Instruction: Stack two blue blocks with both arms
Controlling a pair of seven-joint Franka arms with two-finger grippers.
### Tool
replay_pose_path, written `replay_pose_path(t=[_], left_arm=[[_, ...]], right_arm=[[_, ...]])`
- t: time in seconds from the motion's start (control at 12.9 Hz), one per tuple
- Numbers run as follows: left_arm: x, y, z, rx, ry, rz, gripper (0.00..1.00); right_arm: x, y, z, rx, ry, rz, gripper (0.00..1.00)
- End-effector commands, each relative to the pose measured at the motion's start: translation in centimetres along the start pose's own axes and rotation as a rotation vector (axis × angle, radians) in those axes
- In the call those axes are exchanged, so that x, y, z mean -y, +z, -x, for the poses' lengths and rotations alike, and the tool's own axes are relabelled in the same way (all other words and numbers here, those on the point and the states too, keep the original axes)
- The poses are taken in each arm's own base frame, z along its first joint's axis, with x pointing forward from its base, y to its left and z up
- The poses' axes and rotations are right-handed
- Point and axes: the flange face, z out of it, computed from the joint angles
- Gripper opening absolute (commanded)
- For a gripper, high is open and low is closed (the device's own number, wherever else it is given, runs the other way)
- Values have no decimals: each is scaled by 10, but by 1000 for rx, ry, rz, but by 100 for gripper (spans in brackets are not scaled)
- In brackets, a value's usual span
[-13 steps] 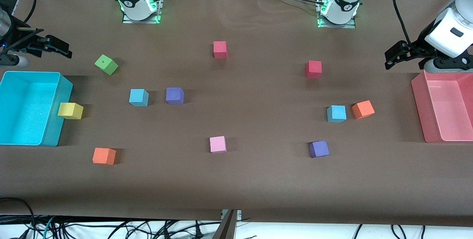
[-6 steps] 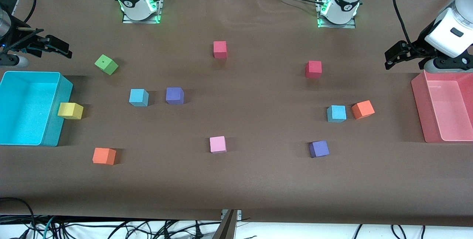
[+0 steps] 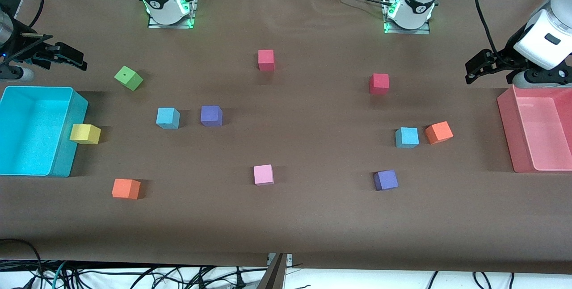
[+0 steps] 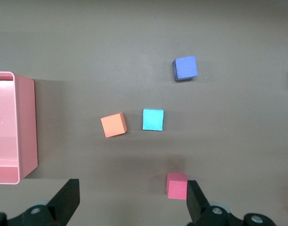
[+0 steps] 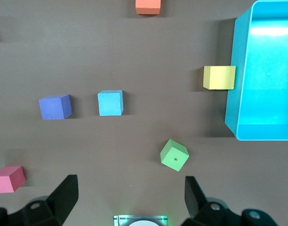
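Nothing moved since earlier frames | left gripper [image 3: 480, 66] above pink bin [image 3: 507, 132], right gripper [image 3: 60, 56] above cyan bin [image 3: 67, 146], both spread wide, empty, waiting | blue blocks [image 3: 167, 117] [image 3: 406, 137] apart on table [image 3: 313, 217], one per arm's end, so each arm likely fetches its own.

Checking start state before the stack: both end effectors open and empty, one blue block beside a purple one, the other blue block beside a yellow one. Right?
Not quite. The second blue block sits beside an orange block, not a yellow one; the front view shows it. The rest holds: the first blue block is beside a purple block, and both end effectors are open and empty.
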Motion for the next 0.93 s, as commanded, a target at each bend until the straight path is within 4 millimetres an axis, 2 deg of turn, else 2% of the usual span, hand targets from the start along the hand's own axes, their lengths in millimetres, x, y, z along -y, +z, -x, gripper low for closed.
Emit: replay_pose_path(t=[0.0, 0.54, 0.78, 0.85], left_arm=[[4, -3, 7, -9, 13, -28, 100], [6, -3, 6, -8, 8, -28, 100], [7, -3, 6, -8, 5, -28, 100], [7, -3, 6, -8, 5, -28, 100]], right_arm=[[-2, -5, 1, 6, 11, -6, 100], [-2, -5, 0, 5, 11, -6, 100], [7, 7, -11, 14, -5, 1, 100], [16, 25, -22, 47, -20, 10, 100]])
